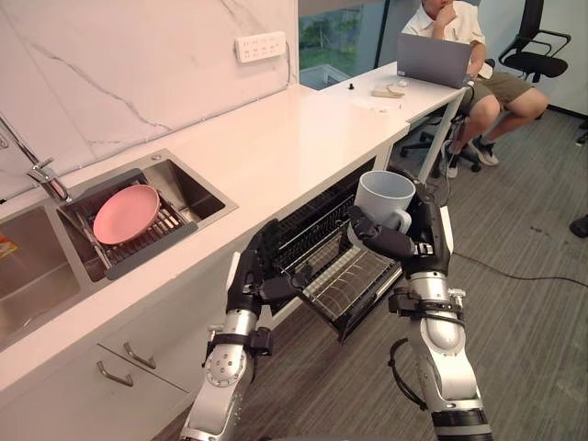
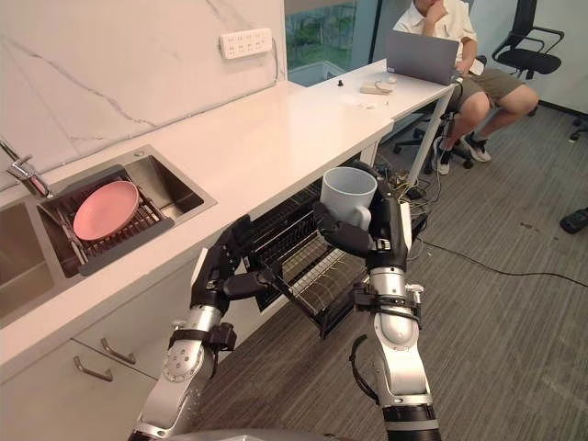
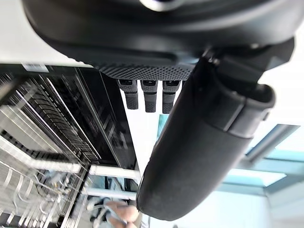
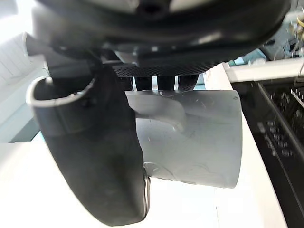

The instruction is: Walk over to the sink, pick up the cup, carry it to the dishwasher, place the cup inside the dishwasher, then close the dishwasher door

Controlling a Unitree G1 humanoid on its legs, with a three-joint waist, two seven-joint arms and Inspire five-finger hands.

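Note:
A pale grey-blue cup (image 1: 384,195) with a handle is held upright in my right hand (image 1: 404,241), whose fingers wrap its side near the handle. The right wrist view shows the cup (image 4: 199,142) close up against the palm. It hangs above the outer end of the dishwasher's wire rack (image 1: 354,280), which is pulled out from under the white counter (image 1: 276,129). My left hand (image 1: 260,271) is at the rack's near left corner with fingers nearly fully open, its thumb (image 3: 190,152) pointing toward the rack edge and nothing in its grasp.
A sink (image 1: 188,188) to the left holds a pink plate (image 1: 126,213) on a drain rack, with a faucet (image 1: 41,170) behind. Cabinet drawers (image 1: 119,367) sit below. A person (image 1: 478,55) sits with a laptop (image 1: 432,60) at the counter's far end. Grey floor lies to the right.

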